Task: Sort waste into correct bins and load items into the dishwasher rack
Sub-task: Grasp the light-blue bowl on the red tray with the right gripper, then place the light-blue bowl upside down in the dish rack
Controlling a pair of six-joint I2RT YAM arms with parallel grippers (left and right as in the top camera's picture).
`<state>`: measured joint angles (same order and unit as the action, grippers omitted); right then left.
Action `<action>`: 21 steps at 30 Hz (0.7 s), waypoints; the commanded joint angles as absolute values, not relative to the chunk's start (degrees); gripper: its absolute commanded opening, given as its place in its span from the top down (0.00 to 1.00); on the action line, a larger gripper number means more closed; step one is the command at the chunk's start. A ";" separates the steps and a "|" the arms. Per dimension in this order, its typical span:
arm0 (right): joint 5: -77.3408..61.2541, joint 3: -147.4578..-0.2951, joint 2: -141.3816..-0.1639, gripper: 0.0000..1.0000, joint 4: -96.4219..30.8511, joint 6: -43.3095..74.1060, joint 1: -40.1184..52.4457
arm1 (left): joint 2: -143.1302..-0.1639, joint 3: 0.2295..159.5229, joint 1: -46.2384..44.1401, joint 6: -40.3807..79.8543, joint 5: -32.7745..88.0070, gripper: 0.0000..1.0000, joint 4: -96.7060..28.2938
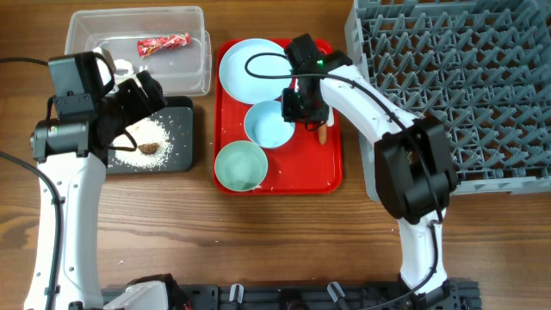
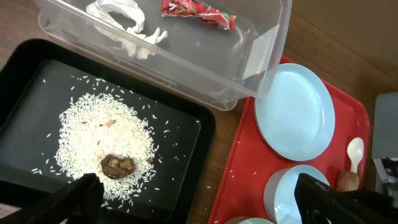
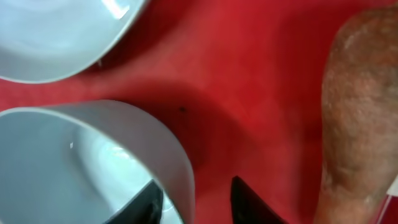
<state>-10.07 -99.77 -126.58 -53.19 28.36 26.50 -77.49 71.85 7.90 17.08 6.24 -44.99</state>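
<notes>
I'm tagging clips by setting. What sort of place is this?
Likely a robotics lab bench staged as kitchen clean-up, not a real kitchen. Robot arms stand at a wooden table, a grey dishwasher rack sits on the tabletop, and a red tray holds a pale blue plate.

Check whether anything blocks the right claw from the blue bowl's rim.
Nothing visible. The right claw straddles the rim of the pale blue bowl, one finger inside, one outside; the orange stick lies to the side on the red tray.

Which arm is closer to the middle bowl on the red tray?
Right. The right fingers straddle the rim of the bowl; the left fingers hang over the rice in the black tub.
</notes>
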 commanded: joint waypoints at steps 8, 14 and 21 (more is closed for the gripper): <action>-9.76 -101.45 -124.03 0.96 -55.66 29.58 25.65 | -77.80 72.14 8.16 16.95 4.84 0.00 -44.86; 9.19 -103.18 -103.35 0.96 -60.29 25.10 20.49 | -77.80 72.14 8.16 16.95 4.82 0.00 -44.86; 60.71 -101.84 -104.05 0.96 -53.87 18.37 19.22 | -77.80 72.14 8.16 16.95 4.82 0.00 -44.86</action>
<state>38.33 -103.11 -98.41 -56.29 24.97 19.35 -77.58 71.85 7.90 17.08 5.78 -45.01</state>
